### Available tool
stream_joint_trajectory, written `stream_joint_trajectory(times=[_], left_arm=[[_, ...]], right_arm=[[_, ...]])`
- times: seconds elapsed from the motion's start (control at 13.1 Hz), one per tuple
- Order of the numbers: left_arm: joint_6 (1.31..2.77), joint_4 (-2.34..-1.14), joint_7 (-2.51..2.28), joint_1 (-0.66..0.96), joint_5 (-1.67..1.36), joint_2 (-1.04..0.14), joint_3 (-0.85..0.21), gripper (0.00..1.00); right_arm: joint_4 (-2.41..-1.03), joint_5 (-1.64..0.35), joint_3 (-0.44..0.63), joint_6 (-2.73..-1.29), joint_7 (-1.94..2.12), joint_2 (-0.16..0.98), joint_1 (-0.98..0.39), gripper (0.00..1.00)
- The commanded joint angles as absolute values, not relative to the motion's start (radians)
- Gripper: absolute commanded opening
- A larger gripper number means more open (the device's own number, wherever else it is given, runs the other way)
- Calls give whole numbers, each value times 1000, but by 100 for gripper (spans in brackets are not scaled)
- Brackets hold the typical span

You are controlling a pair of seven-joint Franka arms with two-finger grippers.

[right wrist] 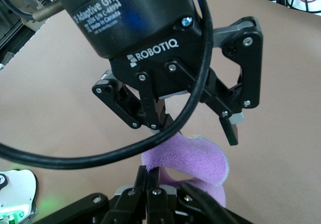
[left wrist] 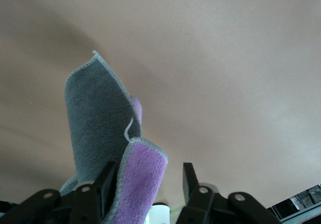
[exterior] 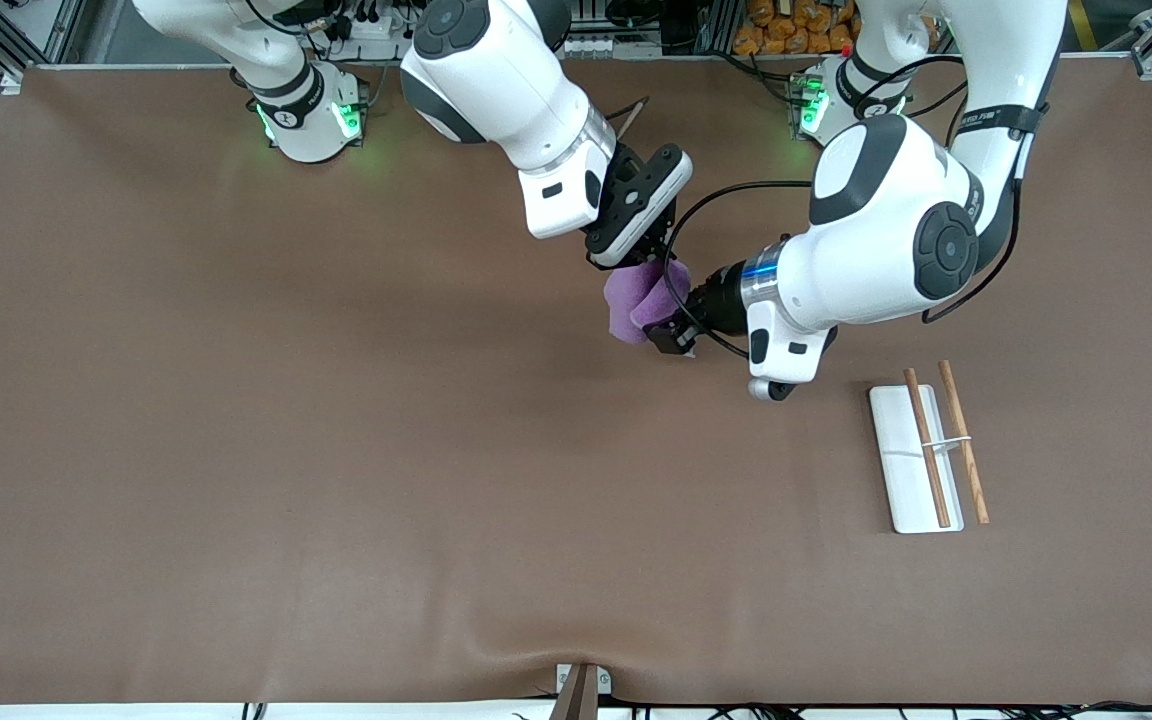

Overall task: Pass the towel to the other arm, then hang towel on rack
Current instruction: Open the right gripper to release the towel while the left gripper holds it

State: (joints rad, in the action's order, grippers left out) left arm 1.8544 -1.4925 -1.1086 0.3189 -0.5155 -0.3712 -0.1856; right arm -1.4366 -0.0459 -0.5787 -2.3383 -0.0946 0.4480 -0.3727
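Over the counter's middle, toward the robots' edge: purple-and-grey towel (exterior: 639, 300), hanging in the air
Right end effector (exterior: 636, 258): pinched shut on the towel's top
Left end effector (left wrist: 145, 184): fingers spread wide around the towel's lower part
Rack (exterior: 926, 450): near the left arm's end of the counter (exterior: 236, 450), well apart from the towel

The two grippers crowd each other above the middle of the bench (exterior: 236, 450), and the towel (exterior: 636, 300) hangs between them. The right gripper (exterior: 636, 262) has its jaws pinched on the cloth from above; the left gripper (exterior: 671, 335) has its jaws spread, the towel lying against one of them. Nothing stands on the bench between the towel and the rack (exterior: 921, 455), which lies toward the left arm's end, nearer the front camera.
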Motion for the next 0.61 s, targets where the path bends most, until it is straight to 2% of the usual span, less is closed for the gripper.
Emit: stream_joint_trajectory(times=[0.0, 0.38, 0.53], left_arm=[[1827, -1486, -1132, 314, -534, -359, -187, 39], [1829, -1485, -1127, 304, -574, -365, -186, 0], [1829, -1483, -1121, 302, -574, -362, -186, 0]], right_arm=[[-1454, -61, -575, -2336, -107, 428, -371, 0], [-1454, -61, -575, -2336, -109, 428, -371, 0], [-1454, -61, -575, -2336, -109, 428, -371, 0]])
